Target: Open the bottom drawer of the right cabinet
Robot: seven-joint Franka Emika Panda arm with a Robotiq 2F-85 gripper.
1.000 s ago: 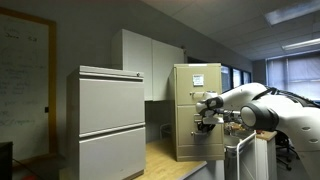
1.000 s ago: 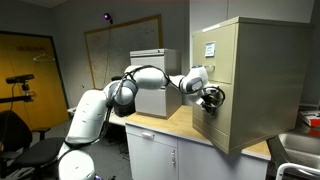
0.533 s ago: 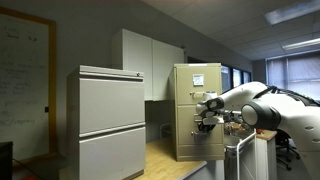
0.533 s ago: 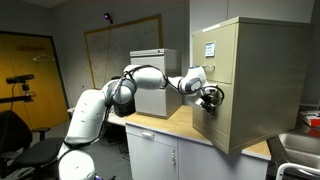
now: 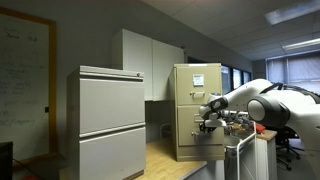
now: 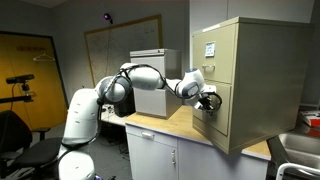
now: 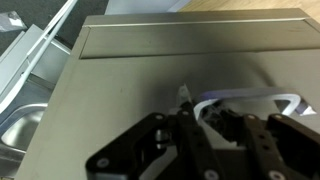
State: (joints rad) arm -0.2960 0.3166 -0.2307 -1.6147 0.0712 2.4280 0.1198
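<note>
1. The bottom drawer (image 6: pixel 212 125) is sitting at the foot of the tall beige cabinet (image 6: pixel 270 70). The cabinet is standing on a wooden countertop (image 6: pixel 165 125) at the far right of the room.
2. From where I am standing I cannot tell how far the drawer is out of the cabinet.
3. In the wrist view the plain front of the drawer (image 7: pixel 150 90) is filling almost the whole picture, with a small silver handle (image 7: pixel 262 100) shining low on the right.
4. The drawer above it is carrying white papers (image 6: pixel 210 47) on its front.
5. The gripper (image 6: pixel 208 100) is pressing up to the lower part of the bottom drawer's front, right at the handle.
6. In the wrist view its dark fingers are lying close together at the left end of the silver handle, tips against the metal. I cannot tell whether they are clamped on it or only hooked beside it.
7. The arm (image 6: pixel 140 80) is stretching out nearly level, elbow raised and wrist turned so the gripper is facing the drawer front.
8. In an exterior view the arm (image 5: pixel 245 100) is reaching in from the right edge toward the cabinet (image 5: pixel 190 100).
9. A wider light-grey cabinet (image 5: pixel 110 120) is standing well apart from it.
10. White wall cupboards (image 5: pixel 145 60) are hanging behind, between the two cabinets.
</note>
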